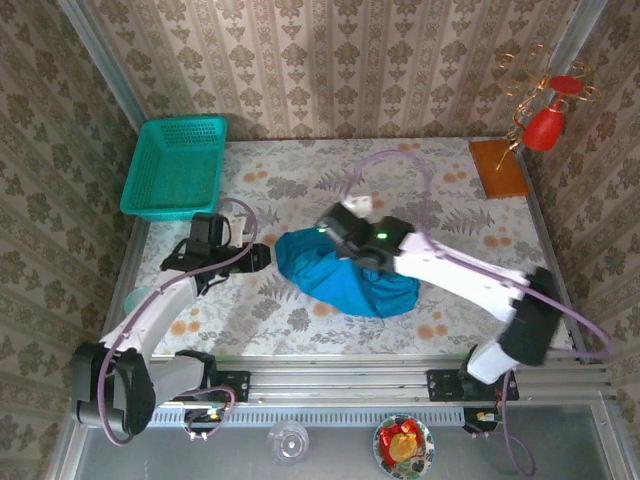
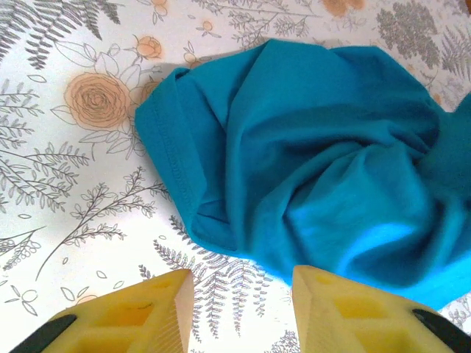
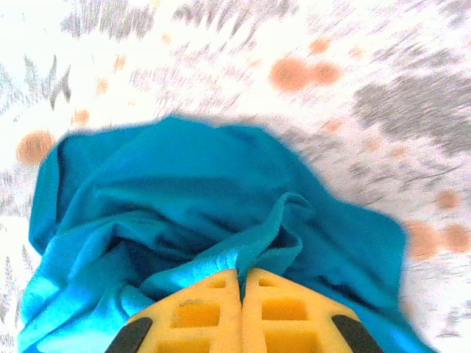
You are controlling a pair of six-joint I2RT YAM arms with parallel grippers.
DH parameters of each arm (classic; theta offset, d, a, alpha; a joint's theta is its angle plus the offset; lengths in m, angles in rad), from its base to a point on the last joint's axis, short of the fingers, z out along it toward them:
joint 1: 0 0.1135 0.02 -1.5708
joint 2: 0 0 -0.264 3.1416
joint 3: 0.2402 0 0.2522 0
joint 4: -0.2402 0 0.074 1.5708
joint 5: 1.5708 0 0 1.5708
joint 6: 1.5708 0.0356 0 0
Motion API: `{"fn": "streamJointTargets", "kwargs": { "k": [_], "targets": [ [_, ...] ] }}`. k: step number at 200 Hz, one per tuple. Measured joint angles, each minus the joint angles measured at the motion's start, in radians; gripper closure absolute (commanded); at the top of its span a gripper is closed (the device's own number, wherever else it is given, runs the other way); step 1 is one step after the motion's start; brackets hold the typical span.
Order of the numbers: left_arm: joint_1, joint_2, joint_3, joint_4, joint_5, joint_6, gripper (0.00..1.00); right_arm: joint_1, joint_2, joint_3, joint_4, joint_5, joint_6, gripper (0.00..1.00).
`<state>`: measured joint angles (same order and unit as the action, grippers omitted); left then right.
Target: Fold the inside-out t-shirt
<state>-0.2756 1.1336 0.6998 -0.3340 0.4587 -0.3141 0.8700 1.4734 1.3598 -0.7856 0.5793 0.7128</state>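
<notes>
The inside-out t-shirt is seen crumpled into a loose teal-blue heap near the middle of the flower-printed worktop, slightly nearer the front edge than the back. The right hand is placed directly over the far part of the heap, and in the right wrist view its two yellow fingers are pressed flat together with no gap between them. A raised ridge of the cloth is gathered up to their tips and appears to be pinched there, with folds falling away on both sides. The left hand is held low at the left edge of the heap, pointed toward it. In the left wrist view its fingers are set moderately apart, with bare worktop visible between them and nothing gripped. The stitched hem of the shirt is seen just beyond the fingertips, and the right-side finger is reached by the lower edge of the fabric. A teal-green mesh basket is found at the far left corner, well apart from the shirt.
</notes>
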Motion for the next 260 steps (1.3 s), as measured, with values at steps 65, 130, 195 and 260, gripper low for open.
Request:
{"fn": "streamJointTargets", "kwargs": {
  "k": [65,130,195,260],
  "targets": [
    [-0.069,0.134,0.012,0.071,0.012,-0.01,0.57,-0.357,-0.487,-0.312,-0.053,0.083,-0.002,1.0],
    [-0.158,0.321,0.1,0.157,-0.003,-0.031,0.52,-0.491,-0.581,-0.445,-0.086,0.058,0.0,1.0],
    [-0.287,0.529,0.264,0.109,-0.135,0.005,0.48,-0.491,-0.582,-0.449,-0.086,0.034,0.002,1.0],
    [-0.355,0.688,0.42,-0.036,-0.366,0.081,0.5,-0.492,-0.591,-0.455,-0.085,0.022,0.002,1.0]
  ]
}}
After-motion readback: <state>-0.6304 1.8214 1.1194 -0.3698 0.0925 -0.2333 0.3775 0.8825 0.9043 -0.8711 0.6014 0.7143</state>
